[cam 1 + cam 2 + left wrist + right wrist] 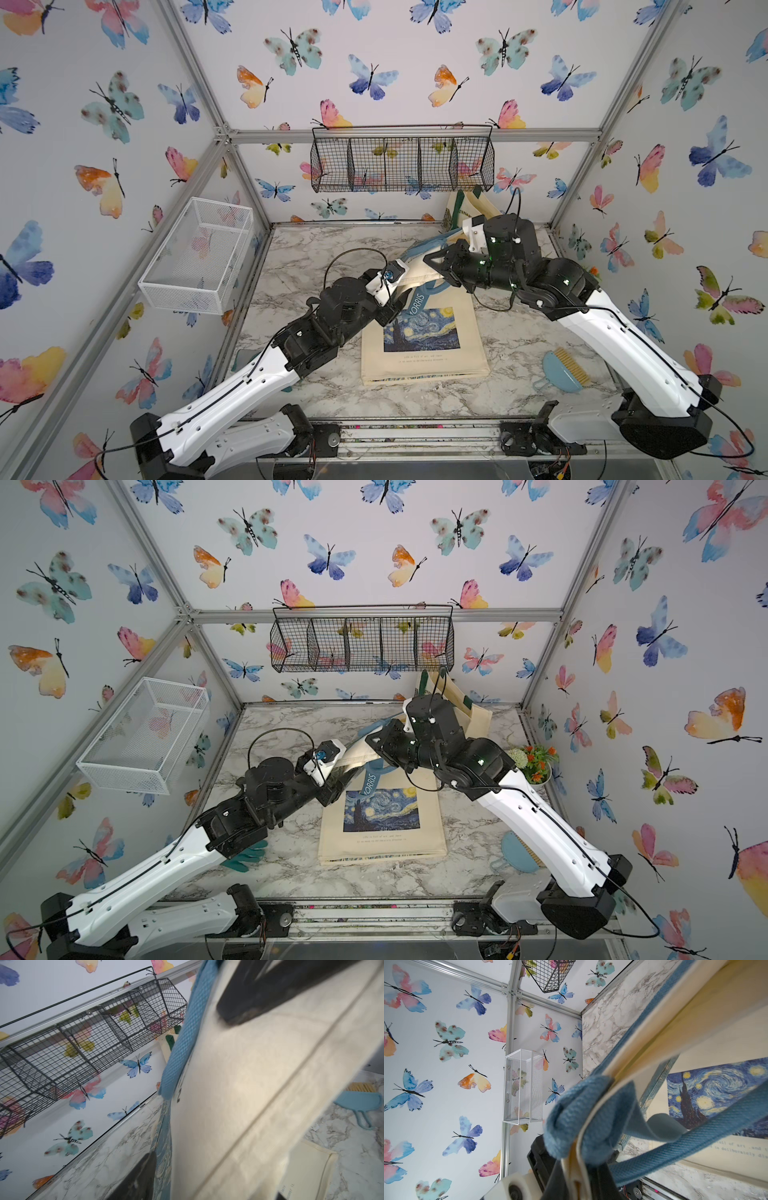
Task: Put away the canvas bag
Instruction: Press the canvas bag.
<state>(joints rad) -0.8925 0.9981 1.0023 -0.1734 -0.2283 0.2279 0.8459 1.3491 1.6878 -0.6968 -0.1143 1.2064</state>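
The canvas bag (424, 353) (382, 837), cream with a starry-night print and blue handles, lies on the marble table with its top end lifted. My right gripper (430, 259) (575, 1178) is shut on the bag's cream top edge where a bunched blue handle (581, 1115) sits. My left gripper (401, 293) (212, 1178) is around the raised cloth. One finger (145, 1176) stands beside the bag's patterned side and the cloth fills the gap between the jaws. Whether they press on it does not show.
A black wire basket (402, 164) hangs on the back wall, with a second cream tote with green handles (461, 208) below its right end. A white mesh basket (199, 253) is on the left wall. A blue brush (565, 370), a teal glove (245, 856) and potted flowers (536, 762) sit on the table.
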